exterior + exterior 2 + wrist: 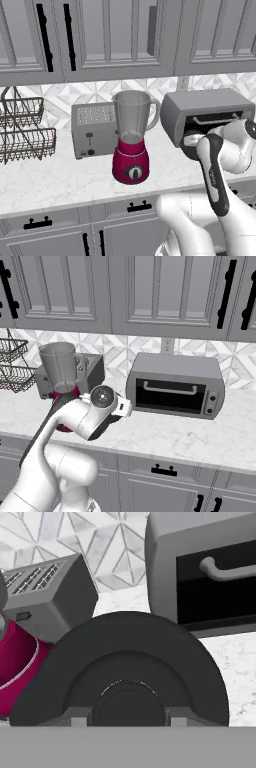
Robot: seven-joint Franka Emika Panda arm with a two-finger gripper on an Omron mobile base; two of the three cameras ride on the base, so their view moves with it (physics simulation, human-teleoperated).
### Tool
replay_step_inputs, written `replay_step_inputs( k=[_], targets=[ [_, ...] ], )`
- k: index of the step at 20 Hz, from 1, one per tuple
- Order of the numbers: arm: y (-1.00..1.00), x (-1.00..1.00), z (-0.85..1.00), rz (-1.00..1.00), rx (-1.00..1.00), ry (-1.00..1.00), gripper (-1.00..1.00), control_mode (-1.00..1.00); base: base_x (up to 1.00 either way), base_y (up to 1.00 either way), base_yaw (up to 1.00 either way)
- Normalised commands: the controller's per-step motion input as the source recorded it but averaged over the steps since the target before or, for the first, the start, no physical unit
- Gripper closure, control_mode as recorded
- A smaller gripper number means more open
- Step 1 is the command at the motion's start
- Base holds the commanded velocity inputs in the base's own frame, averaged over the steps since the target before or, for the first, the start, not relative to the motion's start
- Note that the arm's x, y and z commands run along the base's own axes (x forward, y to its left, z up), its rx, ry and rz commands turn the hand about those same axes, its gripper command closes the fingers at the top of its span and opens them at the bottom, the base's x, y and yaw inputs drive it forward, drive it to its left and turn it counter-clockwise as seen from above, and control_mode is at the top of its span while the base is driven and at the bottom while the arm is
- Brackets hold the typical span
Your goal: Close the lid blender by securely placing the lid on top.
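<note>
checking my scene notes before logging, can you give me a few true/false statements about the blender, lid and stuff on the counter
1. The blender jar has no lid on its mouth. True.
2. The lid lies flat on the counter beside the toaster. False: it sits right at the tool, close up in the hand view, off the jar.
3. The blender base is magenta with a round dial on its front. True.
4. The toaster stands to the right of the toaster oven. False: in both base views it is left of the toaster oven, just behind the blender.
5. The toaster oven door is open. False: it is shut, handle across the front.
</note>
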Motion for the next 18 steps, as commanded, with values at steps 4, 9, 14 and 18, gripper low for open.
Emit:
replay_step_inputs(
  k=[4,9,14,18],
  targets=[
    [0.00,-0.69,1.00,-0.14,0.04,-0.32,1.00,-1.00,0.00,0.00,0.00],
    [0.00,-0.62,1.00,-0.20,0.00,-0.16,1.00,-1.00,0.00,0.00,0.00],
    [0.00,-0.38,1.00,-0.11,0.00,-0.02,1.00,-1.00,0.00,0.00,0.00],
    [0.11,-0.03,1.00,0.00,0.00,0.09,1.00,-1.00,0.00,0.00,0.00]
  ],
)
